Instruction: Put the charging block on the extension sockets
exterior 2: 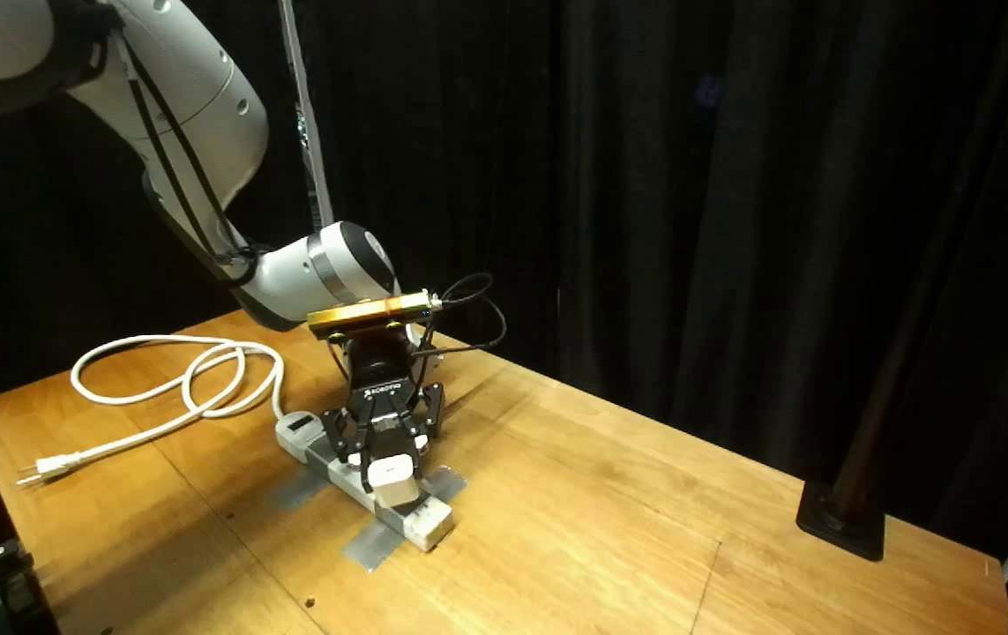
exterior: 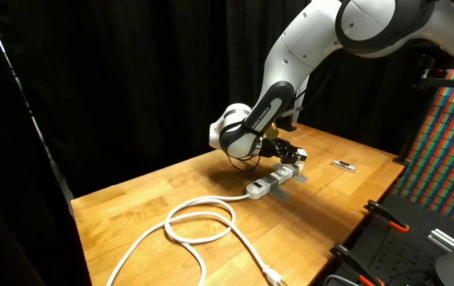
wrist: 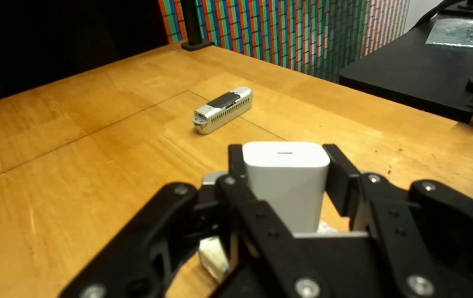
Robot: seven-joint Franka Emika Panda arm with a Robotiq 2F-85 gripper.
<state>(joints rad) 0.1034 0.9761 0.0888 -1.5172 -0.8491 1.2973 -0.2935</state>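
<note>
Near the end of the extension sockets (exterior: pixel 275 178) farthest from the white cable (exterior 2: pixel 140 437), we locate the charging block (exterior 2: pixel 393 481), held by the gripper (wrist: pixel 286 154). We confirm in the wrist view that the tool is clamped on two opposite sides of the block, with the slotted face up. Grey tape (exterior 2: pixel 373 545) lies on the table (exterior 2: pixel 574 503) to both sides of the sockets. By our judgement, two stages are complete: the block is gripped, and it is positioned at the sockets. We cannot verify the third, insertion: the underside of the block is hidden, and so is any contact with the sockets. Remaining, as we judge it: seat the block if it is not plugged in, then release it and retract the gripper.
</note>
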